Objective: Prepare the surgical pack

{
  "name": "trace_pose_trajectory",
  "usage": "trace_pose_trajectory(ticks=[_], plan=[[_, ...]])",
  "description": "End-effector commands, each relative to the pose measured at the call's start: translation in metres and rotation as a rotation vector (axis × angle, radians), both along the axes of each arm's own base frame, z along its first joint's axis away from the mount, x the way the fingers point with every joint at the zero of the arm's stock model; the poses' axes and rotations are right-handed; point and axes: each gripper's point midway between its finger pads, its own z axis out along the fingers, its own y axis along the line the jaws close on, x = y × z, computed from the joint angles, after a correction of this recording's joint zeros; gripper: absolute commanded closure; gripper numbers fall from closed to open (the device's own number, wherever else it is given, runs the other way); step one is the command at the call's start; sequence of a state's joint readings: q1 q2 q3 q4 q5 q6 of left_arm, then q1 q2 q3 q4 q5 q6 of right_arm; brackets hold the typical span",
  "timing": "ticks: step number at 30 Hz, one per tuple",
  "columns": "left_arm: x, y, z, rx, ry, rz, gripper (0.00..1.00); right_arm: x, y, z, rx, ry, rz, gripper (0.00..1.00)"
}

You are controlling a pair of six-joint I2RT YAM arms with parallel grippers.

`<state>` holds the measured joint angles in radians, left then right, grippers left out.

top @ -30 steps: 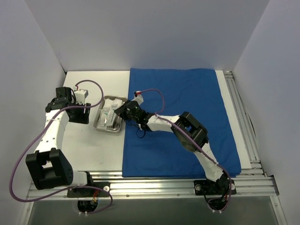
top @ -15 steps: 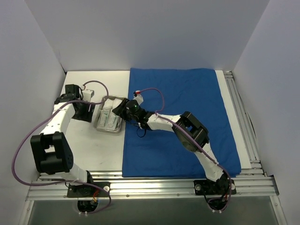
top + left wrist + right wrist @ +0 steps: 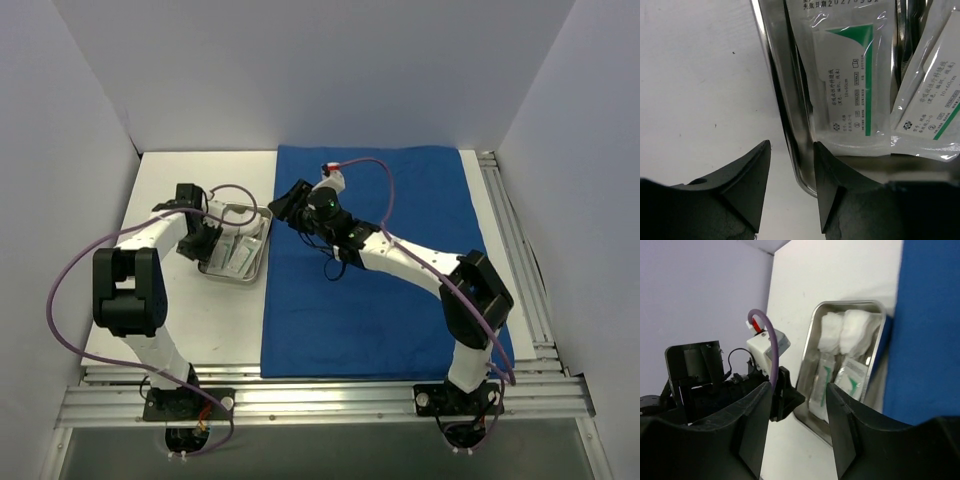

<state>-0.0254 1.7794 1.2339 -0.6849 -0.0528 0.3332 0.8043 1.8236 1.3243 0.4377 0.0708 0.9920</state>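
The thin metal instruments (image 3: 907, 35) are mostly hidden between the two white sachets (image 3: 850, 85) in the steel tray (image 3: 785, 110), so only a dark sliver shows. One sachet is cut off at the picture's edge, and its small print is too tiny to read. The white gauze wad (image 3: 845, 335) sits at the tray's far end. The left gripper (image 3: 791, 145) is half wide. One finger is inside the tray and one is outside over the white table (image 3: 700, 90), with the rim between them. The blue drape (image 3: 400, 290) lies flat just beside the tray's other side. The right gripper (image 3: 799, 390) hangs above that side, partly open and holding nothing. A purple cable (image 3: 767, 345) crosses its view.
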Motion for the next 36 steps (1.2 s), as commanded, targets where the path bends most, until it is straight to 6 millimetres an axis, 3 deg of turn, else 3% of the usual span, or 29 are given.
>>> trace_pose_trajectory(ticks=[1, 5, 8, 11, 18, 25, 28, 29, 32, 33, 35, 36], plan=[[0.027, -0.001, 0.010, 0.012, -0.077, -0.003, 0.51, 0.002, -0.039, -0.003, -0.065, -0.004, -0.078, 0.57], [0.030, -0.007, 0.003, -0.012, -0.069, -0.005, 0.56, -0.001, -0.071, 0.003, -0.093, -0.011, -0.139, 0.57], [0.028, -0.010, -0.006, -0.005, -0.045, -0.007, 0.63, -0.003, -0.084, 0.003, -0.102, -0.014, -0.167, 0.57], [0.027, -0.014, -0.005, -0.006, -0.045, -0.019, 0.70, -0.005, -0.084, -0.002, -0.114, -0.005, -0.156, 0.57], [0.023, -0.019, -0.001, -0.015, -0.035, -0.034, 0.97, -0.007, -0.075, -0.016, -0.122, 0.020, -0.114, 0.57], [0.020, -0.026, 0.012, -0.106, -0.034, -0.032, 0.98, -0.002, -0.079, -0.032, -0.192, 0.059, -0.058, 0.57], [0.022, -0.021, 0.026, -0.150, -0.058, -0.014, 0.98, 0.003, -0.093, -0.033, -0.208, 0.065, -0.053, 0.57], [0.024, -0.009, 0.032, -0.157, -0.076, 0.017, 0.98, 0.004, -0.100, -0.031, -0.214, 0.067, -0.058, 0.57], [0.023, -0.002, 0.041, -0.188, -0.100, 0.037, 0.98, 0.010, -0.136, -0.041, -0.260, 0.103, -0.100, 0.57], [0.023, -0.004, 0.042, -0.215, -0.101, 0.035, 0.98, 0.016, -0.158, -0.046, -0.280, 0.125, -0.138, 0.57], [0.021, -0.004, 0.043, -0.235, -0.103, 0.035, 0.98, 0.009, -0.180, -0.054, -0.283, 0.162, -0.139, 0.57], [0.021, -0.003, 0.041, -0.247, -0.106, 0.028, 0.98, 0.012, -0.201, -0.059, -0.294, 0.184, -0.175, 0.57]])
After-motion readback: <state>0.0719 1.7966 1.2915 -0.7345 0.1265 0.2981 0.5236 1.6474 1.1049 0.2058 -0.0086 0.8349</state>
